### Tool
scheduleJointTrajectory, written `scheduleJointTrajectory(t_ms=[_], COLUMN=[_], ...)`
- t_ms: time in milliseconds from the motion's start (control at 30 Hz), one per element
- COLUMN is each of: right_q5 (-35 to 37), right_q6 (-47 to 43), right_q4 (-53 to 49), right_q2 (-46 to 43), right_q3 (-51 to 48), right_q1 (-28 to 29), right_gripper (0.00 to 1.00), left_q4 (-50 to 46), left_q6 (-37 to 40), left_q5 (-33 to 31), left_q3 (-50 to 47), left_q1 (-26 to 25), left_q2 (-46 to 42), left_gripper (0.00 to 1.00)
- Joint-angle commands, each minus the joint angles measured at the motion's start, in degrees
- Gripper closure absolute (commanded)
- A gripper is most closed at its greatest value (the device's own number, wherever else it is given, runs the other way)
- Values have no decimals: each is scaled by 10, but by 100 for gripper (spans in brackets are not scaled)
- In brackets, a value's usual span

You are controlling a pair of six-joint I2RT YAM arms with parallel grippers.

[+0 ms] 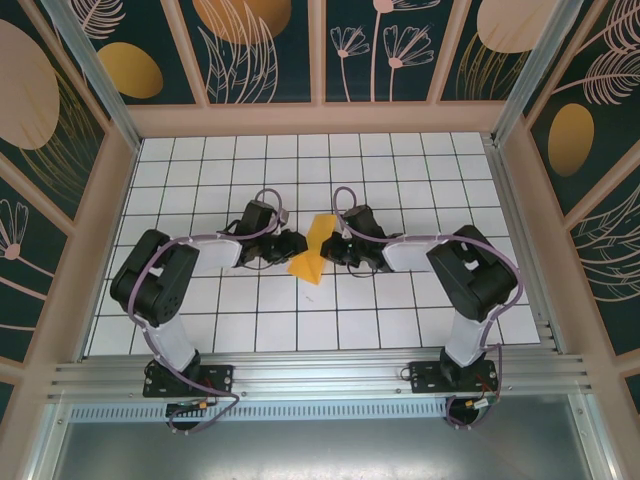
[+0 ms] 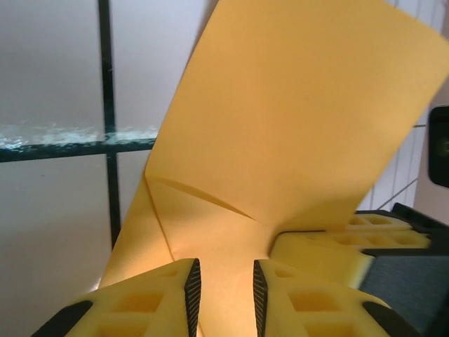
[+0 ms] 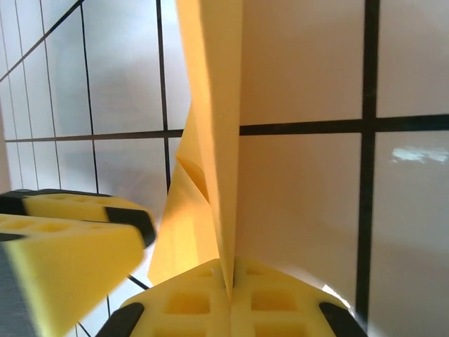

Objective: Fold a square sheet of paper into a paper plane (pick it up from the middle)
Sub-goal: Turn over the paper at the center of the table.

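The square sheet of paper is a folded, creased orange-yellow shape held up over the middle of the tiled table, between my two grippers. My right gripper comes at it from the right. In the right wrist view, the right gripper is shut on the paper's folded edge, which stands upright from the jaws. My left gripper is on the paper's left side. In the left wrist view, the left gripper is open, with a clear gap through which the paper shows. A paper plane is in the making.
The white tiled table has dark grid lines and patterned walls on three sides. An aluminium rail runs along the near edge by the arm bases. The right gripper's fingers sit close beside the left jaws.
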Motion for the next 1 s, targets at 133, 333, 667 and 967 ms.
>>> scheduleJointTrajectory(t_ms=[133, 333, 667, 967], right_q5=[140, 388, 546, 413], right_q6=[-93, -128, -70, -81], right_q4=[-216, -523, -737, -664], right_q2=[-119, -127, 86, 212], right_q3=[52, 172, 352, 449], right_q1=[0, 29, 135, 182], right_gripper=[96, 96, 93, 82], left_q4=[8, -23, -44, -90], left_q6=[-14, -11, -51, -60], left_q5=[-95, -236, -411, -522], left_q3=[-27, -58, -121, -164], left_q1=[3, 4, 3, 7], left_q2=[-113, -210, -349, -472], left_gripper=[68, 65, 64, 65])
